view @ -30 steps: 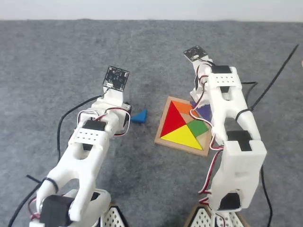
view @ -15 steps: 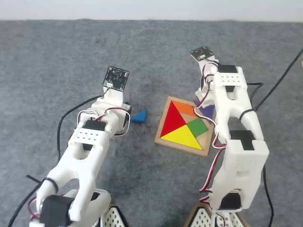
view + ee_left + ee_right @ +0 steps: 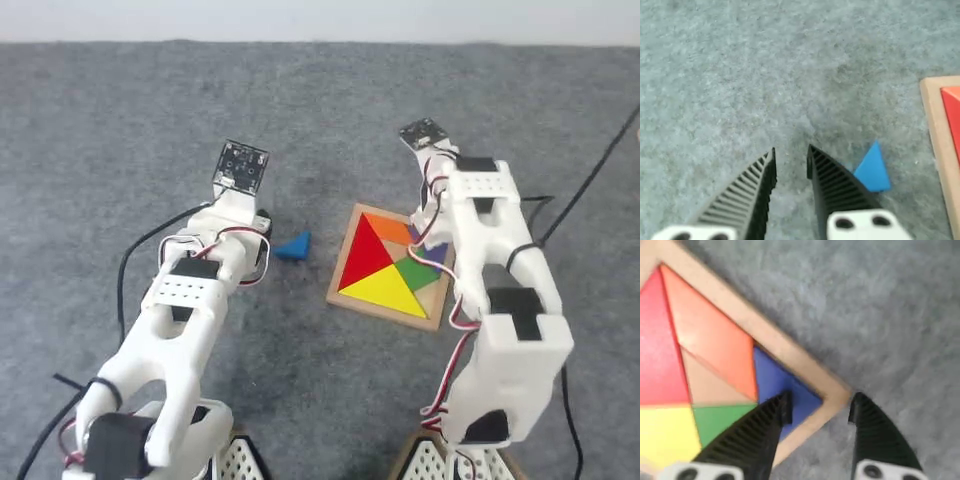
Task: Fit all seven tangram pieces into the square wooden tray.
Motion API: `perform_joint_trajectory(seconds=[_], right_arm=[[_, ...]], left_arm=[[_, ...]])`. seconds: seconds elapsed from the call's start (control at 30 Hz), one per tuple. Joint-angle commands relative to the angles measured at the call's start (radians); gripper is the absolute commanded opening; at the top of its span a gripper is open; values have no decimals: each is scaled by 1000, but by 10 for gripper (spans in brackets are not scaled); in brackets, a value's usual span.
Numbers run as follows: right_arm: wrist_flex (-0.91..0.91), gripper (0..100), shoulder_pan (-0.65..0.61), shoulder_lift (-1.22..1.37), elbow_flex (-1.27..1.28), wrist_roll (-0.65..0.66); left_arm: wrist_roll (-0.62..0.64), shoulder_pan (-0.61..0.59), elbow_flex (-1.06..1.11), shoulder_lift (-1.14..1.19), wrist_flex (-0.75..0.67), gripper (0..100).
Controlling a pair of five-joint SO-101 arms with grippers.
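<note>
The square wooden tray (image 3: 343,288) lies right of centre and holds red (image 3: 362,256), yellow (image 3: 385,290), orange (image 3: 393,230), green (image 3: 417,271) and purple-blue (image 3: 782,385) pieces. A small bare wooden patch (image 3: 710,387) shows between orange and green. My right gripper (image 3: 820,407) is open above the tray's far right corner (image 3: 837,392), one finger over the purple-blue piece, the other beyond the rim. A small blue triangle (image 3: 295,246) lies on the mat left of the tray. My left gripper (image 3: 791,162) is open just beside the blue triangle (image 3: 871,169), with nothing between its fingers.
A grey carpet mat (image 3: 150,130) covers the table. Black cables trail by both arms, one running to the right edge (image 3: 590,160). The arm bases (image 3: 240,455) stand at the near edge.
The right arm has swung its gripper slightly back over the tray's far corner. The left arm shifted only slightly. The blue triangle has stayed put.
</note>
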Motion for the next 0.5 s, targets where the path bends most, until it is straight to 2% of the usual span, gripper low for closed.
perform_joint_trajectory(seconds=[0.0, 0.23, 0.47], right_arm=[[-21, 207, -12, -67, 51, 8], [-41, 208, 82, -251, 106, -101], [-223, 207, 128, -645, 477, -140]], left_arm=[[-9, -9, -10, -43, -26, 105], [-11, -8, -10, -43, -26, 105], [-12, -5, -10, -43, -25, 105]])
